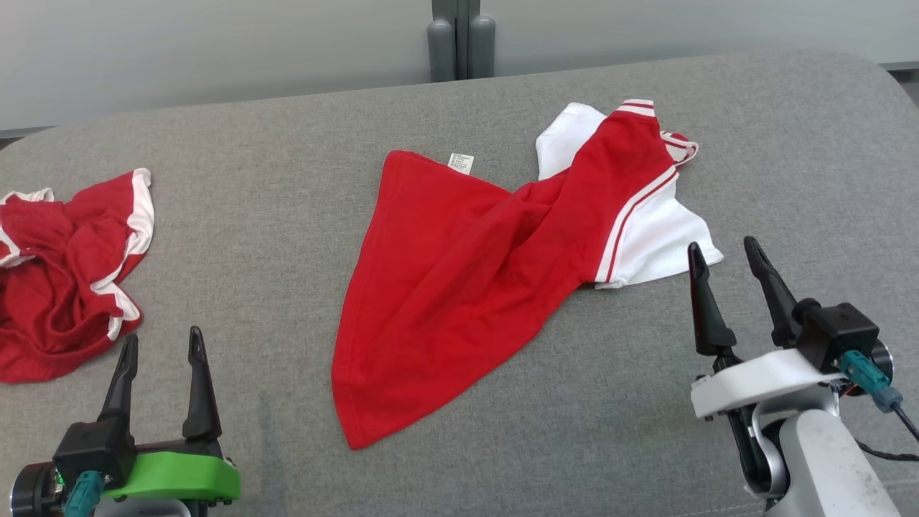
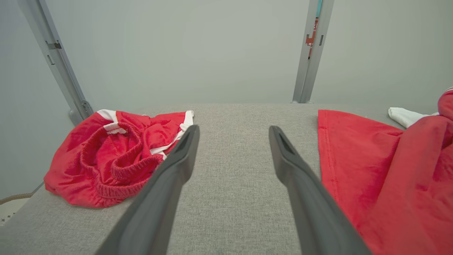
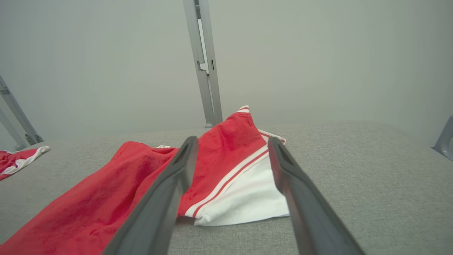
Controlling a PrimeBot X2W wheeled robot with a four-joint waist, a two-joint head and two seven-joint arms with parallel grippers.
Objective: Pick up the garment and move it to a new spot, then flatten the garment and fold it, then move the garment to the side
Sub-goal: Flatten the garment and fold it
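- Red-and-white garment [image 1: 467, 287] lies twisted at table [image 1: 287, 179] centre; left gripper [image 1: 162, 334], 7 o'clock, and right gripper [image 1: 721, 244], 4 o'clock, both spread, empty.
- Risk: a single-layer pinch would keep the twist; red bundle [image 1: 64, 273] at 9 o'clock invites mix-up.

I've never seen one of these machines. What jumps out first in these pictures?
A bright red shirt with white sleeves lies twisted across the middle of the grey cushioned surface. A crumpled red-and-white garment sits at its left edge. In the head view's bottom corners, the left gripper and right gripper stand open, holding nothing.
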